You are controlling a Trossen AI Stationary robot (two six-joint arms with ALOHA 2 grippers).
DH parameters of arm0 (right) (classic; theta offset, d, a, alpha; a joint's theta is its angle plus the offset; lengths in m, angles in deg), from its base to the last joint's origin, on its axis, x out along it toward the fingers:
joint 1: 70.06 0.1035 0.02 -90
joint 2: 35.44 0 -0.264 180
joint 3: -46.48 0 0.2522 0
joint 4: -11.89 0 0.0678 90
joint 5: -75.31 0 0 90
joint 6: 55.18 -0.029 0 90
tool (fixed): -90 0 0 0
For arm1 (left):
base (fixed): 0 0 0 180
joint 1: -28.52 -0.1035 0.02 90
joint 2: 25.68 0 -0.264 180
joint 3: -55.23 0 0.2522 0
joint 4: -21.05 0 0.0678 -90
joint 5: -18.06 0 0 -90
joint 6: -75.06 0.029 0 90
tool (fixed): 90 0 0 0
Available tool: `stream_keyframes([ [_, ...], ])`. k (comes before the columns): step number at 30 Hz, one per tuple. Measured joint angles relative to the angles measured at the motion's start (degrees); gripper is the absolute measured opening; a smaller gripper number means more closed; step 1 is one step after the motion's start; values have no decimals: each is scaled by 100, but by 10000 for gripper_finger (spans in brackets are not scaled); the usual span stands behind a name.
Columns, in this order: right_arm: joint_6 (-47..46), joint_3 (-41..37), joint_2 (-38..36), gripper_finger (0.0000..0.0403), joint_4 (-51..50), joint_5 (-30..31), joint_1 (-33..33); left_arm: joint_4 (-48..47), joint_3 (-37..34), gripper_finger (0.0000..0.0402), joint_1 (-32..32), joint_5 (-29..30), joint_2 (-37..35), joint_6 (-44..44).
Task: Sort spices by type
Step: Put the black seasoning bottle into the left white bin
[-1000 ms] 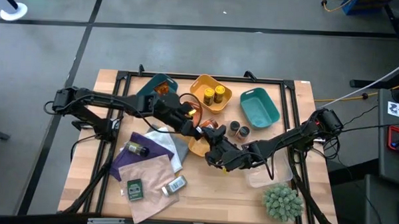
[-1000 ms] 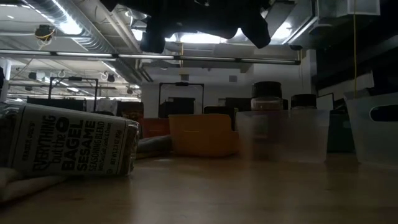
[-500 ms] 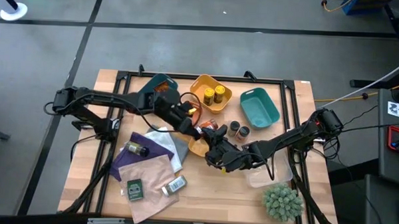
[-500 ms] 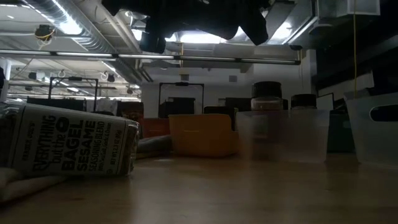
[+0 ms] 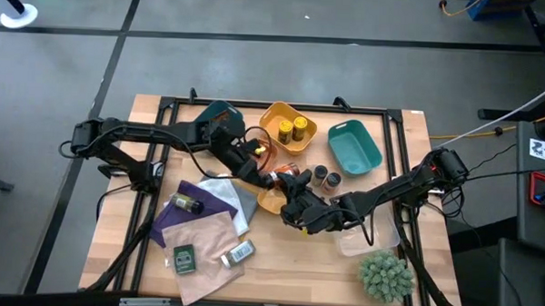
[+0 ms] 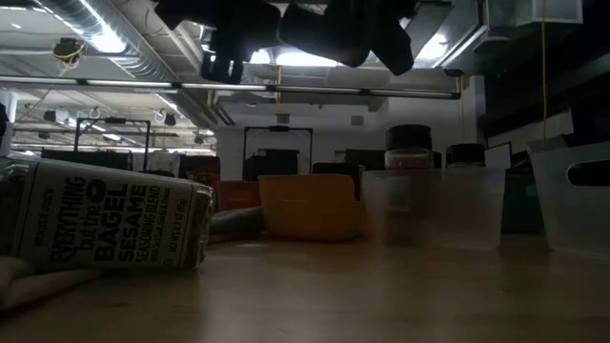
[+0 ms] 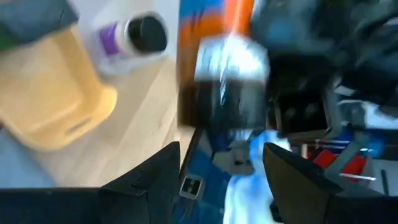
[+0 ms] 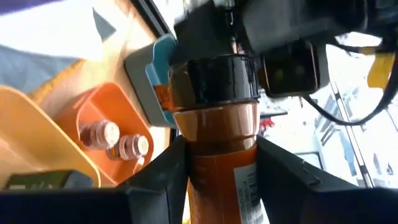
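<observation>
An amber-orange spice jar with a dark lid hangs over the table's middle, with my right gripper shut on it. My left gripper faces the jar from the left. Its fingers are open and stand just short of the lid. Two yellow jars stand in the far yellow tray. Two dark-lidded jars stand in a clear tray. A dark-lidded jar, a green packet and a white-labelled jar lie on cloths at the near left. My right gripper pinches the jar's amber body between its two fingers, below the lid. The fingers come nearly level from the table's right and lie along the jar. The lid end sticks out past the fingertips toward my left gripper. The jar is lifted clear of the table.
A teal tray stands at the far right and a blue one at the far left. An orange tray holding small jars and a yellow tray sit below the grippers. A clear tray and a green spiky plant stand at the near right.
My left gripper has drawn back a little from the jar toward the table's far left and has turned at the wrist. My right gripper has kept its place with the jar still in its fingers.
</observation>
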Motion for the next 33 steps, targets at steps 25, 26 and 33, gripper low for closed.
stream_keyframes([
  [25, -5163, 2, -1166, 156, -3612, -125, 10, -473, 0, 212, -1, 255, -280, 1020],
  [26, -5647, 2, -1253, 156, -3945, -258, 41, -471, 0, 212, 0, 272, -282, 1076],
  [33, -8457, 2, -1475, 156, -5953, -211, 755, -506, 0, 212, 0, 349, -282, 1278],
])
